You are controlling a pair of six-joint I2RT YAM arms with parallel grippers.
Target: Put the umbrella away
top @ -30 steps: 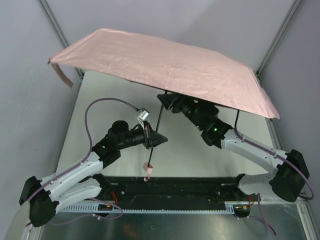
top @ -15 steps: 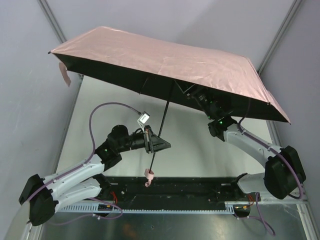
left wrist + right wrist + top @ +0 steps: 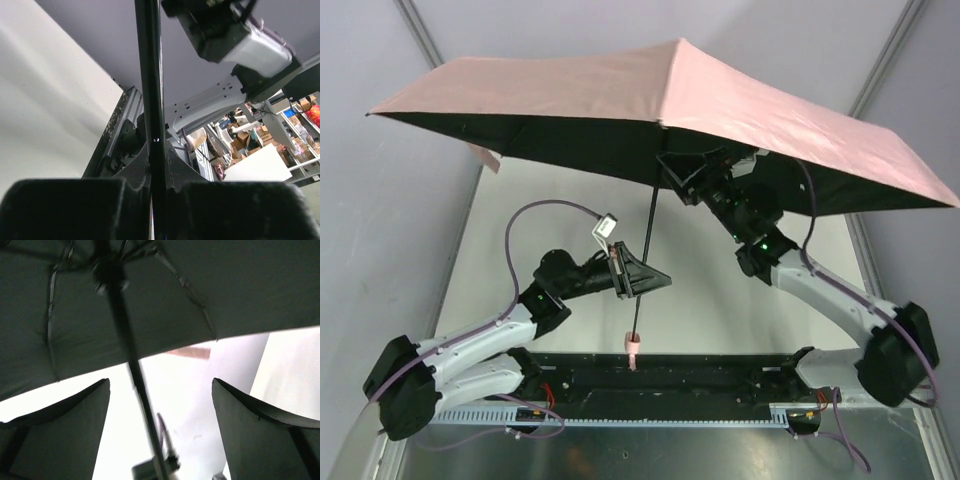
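I have the pale pink fabric folding umbrella (image 3: 740, 105) fully open and held up in the air, its canopy spread wide over the white bench (image 3: 710, 295), its underside dark. Its thin dark shaft (image 3: 646, 240) stands nearly upright, leaning a little, and I take every place from that shaft.

At the bottom of the shaft hangs the small pink handle (image 3: 634, 347), clear of the bench and just above the black mounting rail (image 3: 670, 375). A pink closing strap (image 3: 485, 157) dangles from the canopy edge, far out to the left of the shaft.

My left end effector (image 3: 645, 282) is on the shaft's lower part, a little above the handle. In its wrist view the jaws are closed hard on the shaft (image 3: 150, 75), one black finger (image 3: 65, 210) on each side and no gap showing, so this arm alone carries the umbrella.

My right end effector (image 3: 685, 175) sits at the top of the shaft, right under the canopy beside the rib hub. In its wrist view the two fingers (image 3: 60, 425) stand wide apart. The shaft (image 3: 125, 340) runs up between them, nearer the left finger, and neither finger touches it. This end effector grips nothing.
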